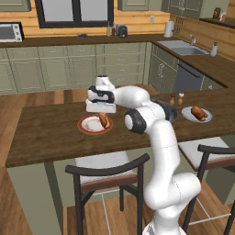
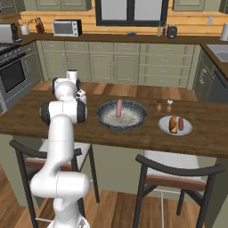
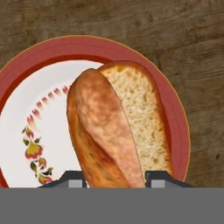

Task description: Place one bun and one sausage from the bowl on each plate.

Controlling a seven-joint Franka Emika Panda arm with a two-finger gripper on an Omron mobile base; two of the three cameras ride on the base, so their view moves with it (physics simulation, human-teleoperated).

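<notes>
The long bun (image 3: 114,131) lies on the red-rimmed plate (image 3: 173,109), its brown crust and its pale cut face both turned up toward the hand camera, and it reaches from the plate's middle out to the rim. In the hand view the two dark fingertips (image 3: 70,179) stand on either side of the bun's near end, right against it, so the gripper (image 3: 114,180) is closed around the bun; whether the bun rests fully on the plate or hangs just above it I cannot tell. From the left base view the same bun (image 1: 103,120) sits on the right half of the plate (image 1: 87,126), directly under the gripper (image 1: 101,110), whose white hand points down at it. The plate lies on the dark wooden worktop (image 1: 50,133). To its right on the worktop, mostly behind the arm in that view, stands the bowl (image 2: 122,116), and in the right base view a pink sausage (image 2: 119,107) stands tilted inside it. Further right lies the white plate (image 2: 175,126), which carries the rounded orange-brown bun (image 2: 173,125) and the reddish-brown sausage (image 2: 181,123) side by side, touching. Two small shakers (image 2: 164,106) stand just behind, between bowl and white plate. Two dark chairs (image 2: 178,173) are drawn up under the worktop's near edge.
</notes>
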